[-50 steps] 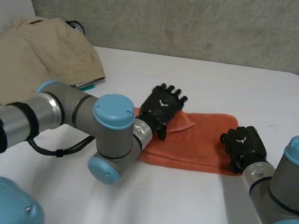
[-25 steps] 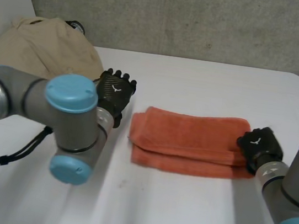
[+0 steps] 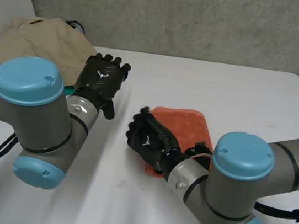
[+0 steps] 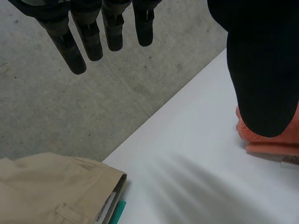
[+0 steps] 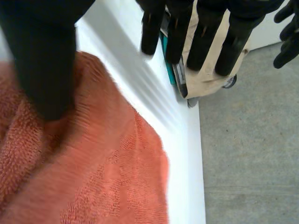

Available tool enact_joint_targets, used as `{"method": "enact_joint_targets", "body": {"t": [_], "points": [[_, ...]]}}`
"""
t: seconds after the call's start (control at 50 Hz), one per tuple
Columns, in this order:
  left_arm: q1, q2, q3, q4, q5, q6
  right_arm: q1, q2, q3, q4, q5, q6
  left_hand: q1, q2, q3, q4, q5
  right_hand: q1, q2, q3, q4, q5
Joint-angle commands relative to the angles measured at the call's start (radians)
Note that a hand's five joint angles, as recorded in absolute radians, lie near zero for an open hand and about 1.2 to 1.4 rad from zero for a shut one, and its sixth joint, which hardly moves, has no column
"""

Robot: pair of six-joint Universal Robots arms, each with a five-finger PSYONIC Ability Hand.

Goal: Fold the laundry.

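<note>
Both hands are spread: left hand [image 3: 103, 77] hovering aside, right hand [image 3: 146, 139] thumb-down over the orange towel [image 3: 184, 125]; lifting off could drag its fold open.

White table [image 3: 226, 84], grey concrete wall [image 3: 207, 20] behind

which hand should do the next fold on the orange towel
The right hand: it is at the edge of the towel, thumb on the cloth. The left hand hovers apart, open, beside the beige clothes.
</note>
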Motion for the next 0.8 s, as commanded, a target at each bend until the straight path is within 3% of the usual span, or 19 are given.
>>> {"method": "enact_joint_targets", "body": {"t": [0.02, 0.06, 0.14, 0.18, 0.26, 0.38, 0.54, 0.68, 0.8], "points": [[-0.012, -0.008, 0.056, 0.009, 0.012, -0.023, -0.053, -0.092, -0.006, 0.007, 0.146, 0.395, -0.014, -0.022, -0.019, -0.022, -0.025, -0.195, -0.201, -0.217, -0.219, -0.199], [-0.018, -0.010, 0.090, 0.009, 0.026, -0.057, -0.117, -0.188, 0.027, 0.014, 0.148, 0.620, -0.014, -0.022, -0.019, -0.022, -0.025, -0.195, -0.201, -0.217, -0.219, -0.199], [-0.044, -0.023, 0.153, 0.006, 0.069, -0.135, -0.194, -0.288, 0.066, 0.032, 0.135, 0.916, -0.002, -0.010, -0.007, -0.010, -0.013, -0.195, -0.201, -0.217, -0.219, -0.199], [-0.064, -0.045, 0.186, 0.000, 0.097, -0.172, -0.237, -0.302, 0.067, 0.066, 0.135, 0.977, 0.004, -0.004, -0.001, -0.004, -0.007, -0.195, -0.201, -0.217, -0.219, -0.199], [-0.141, -0.135, 0.268, -0.028, 0.153, -0.229, -0.328, -0.278, 0.046, 0.182, 0.132, 0.988, 0.004, -0.004, -0.001, -0.004, -0.007, -0.195, -0.201, -0.217, -0.219, -0.199], [-0.198, -0.293, 0.367, -0.120, 0.147, -0.232, -0.343, -0.116, -0.072, 0.316, 0.132, 0.993, 0.007, -0.001, 0.002, -0.001, -0.004, -0.193, -0.200, -0.216, -0.217, -0.198], [-0.189, -0.455, 0.455, -0.278, 0.020, -0.183, -0.345, 0.046, -0.173, 0.397, 0.045, 0.982, 0.021, 0.014, 0.017, 0.014, 0.011, -0.120, -0.127, -0.143, -0.144, -0.124], [-0.155, -0.452, 0.415, -0.324, -0.008, -0.066, -0.343, 0.101, -0.200, 0.402, 0.062, 0.870, 0.030, 0.022, 0.025, 0.022, 0.019, -0.061, -0.068, -0.084, -0.085, -0.066], [-0.156, -0.337, 0.380, -0.321, 0.006, -0.057, -0.358, 0.006, -0.135, 0.382, 0.152, 0.799, -0.005, -0.013, -0.010, -0.013, -0.016, -0.052, -0.059, -0.075, -0.076, -0.057]]}}
